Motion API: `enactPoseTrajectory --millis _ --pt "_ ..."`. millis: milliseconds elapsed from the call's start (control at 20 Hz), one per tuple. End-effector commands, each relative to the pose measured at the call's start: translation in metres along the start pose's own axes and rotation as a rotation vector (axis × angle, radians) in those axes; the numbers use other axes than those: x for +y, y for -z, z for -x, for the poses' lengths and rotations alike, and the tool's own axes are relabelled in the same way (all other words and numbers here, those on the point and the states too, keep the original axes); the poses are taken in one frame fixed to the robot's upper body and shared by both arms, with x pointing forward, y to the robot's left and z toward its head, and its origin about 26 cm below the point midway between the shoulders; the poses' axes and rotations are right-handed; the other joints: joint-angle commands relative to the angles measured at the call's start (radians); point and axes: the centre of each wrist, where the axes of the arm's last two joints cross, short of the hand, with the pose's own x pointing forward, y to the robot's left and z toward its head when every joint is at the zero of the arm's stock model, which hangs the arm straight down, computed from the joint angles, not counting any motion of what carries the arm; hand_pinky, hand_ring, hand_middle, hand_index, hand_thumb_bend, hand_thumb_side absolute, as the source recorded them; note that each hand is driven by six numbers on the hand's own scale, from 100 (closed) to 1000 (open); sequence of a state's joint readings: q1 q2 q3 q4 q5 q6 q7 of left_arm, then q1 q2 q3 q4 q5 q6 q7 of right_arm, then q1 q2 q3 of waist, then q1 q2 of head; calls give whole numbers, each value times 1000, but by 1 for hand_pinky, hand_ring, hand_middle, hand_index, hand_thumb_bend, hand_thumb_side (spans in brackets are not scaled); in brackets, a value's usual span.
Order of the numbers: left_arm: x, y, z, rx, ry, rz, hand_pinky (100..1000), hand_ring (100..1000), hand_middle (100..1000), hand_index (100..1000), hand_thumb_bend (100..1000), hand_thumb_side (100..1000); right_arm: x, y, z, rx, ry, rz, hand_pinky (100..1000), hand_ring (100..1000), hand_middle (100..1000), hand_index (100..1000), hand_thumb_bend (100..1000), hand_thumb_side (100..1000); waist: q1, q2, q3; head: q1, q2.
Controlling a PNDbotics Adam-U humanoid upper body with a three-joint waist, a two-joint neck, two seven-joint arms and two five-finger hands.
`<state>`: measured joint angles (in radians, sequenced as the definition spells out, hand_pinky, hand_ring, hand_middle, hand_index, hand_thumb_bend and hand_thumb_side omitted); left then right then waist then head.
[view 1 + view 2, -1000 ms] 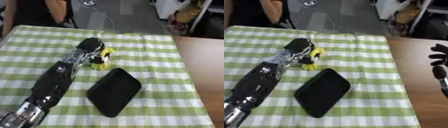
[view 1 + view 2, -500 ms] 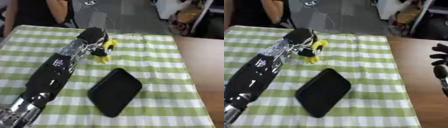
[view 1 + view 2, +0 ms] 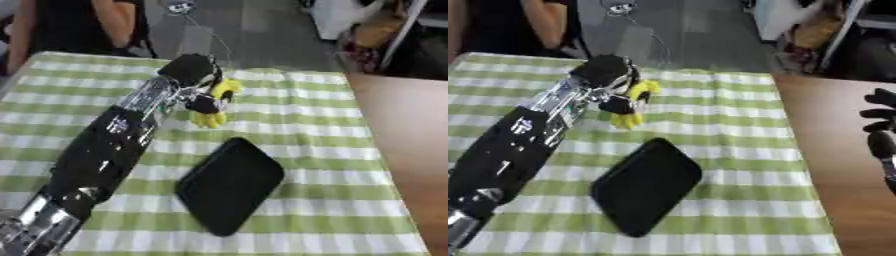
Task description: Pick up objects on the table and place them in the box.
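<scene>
Green-and-white checked cloth (image 3: pixel 289 125) over the worktop, bare wood at its right. Left hand (image 3: pixel 194 75) stretched to the far side, fingers curled round a yellow toy (image 3: pixel 214 102). Black flat tray (image 3: pixel 231 184) nearer, apart from the toy. Right hand (image 3: pixel 882 134) idle at right edge, fingers relaxed, upright.

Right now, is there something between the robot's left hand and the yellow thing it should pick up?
Nothing visible does. The left hand is already curled around the yellow object, above the green checked tablecloth.
</scene>
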<state>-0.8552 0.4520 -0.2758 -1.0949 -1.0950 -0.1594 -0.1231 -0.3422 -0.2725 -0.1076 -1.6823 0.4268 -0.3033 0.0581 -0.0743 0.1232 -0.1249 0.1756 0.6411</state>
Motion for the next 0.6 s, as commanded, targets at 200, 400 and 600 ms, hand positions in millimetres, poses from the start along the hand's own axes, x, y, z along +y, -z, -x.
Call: enactPoseTrajectory --millis 200,400,600 --pt "18 -1 -9 -84 24 -26 100 100 100 110 100 533 -10 8 -5 -30 -31 18 598 708 785 913 647 1000 5 -20 -1 1 -11" --pt "24 -6 -18 -141 29 -25 100 100 100 109 100 534 -11 7 -5 -28 -35 19 598 708 785 914 646 1000 6 -20 2 -3 -10" --pt "27 -15 -22 -175 23 -13 100 100 100 110 100 535 -12 6 -4 -24 -39 19 598 708 785 914 647 1000 8 -22 6 -8 -8"
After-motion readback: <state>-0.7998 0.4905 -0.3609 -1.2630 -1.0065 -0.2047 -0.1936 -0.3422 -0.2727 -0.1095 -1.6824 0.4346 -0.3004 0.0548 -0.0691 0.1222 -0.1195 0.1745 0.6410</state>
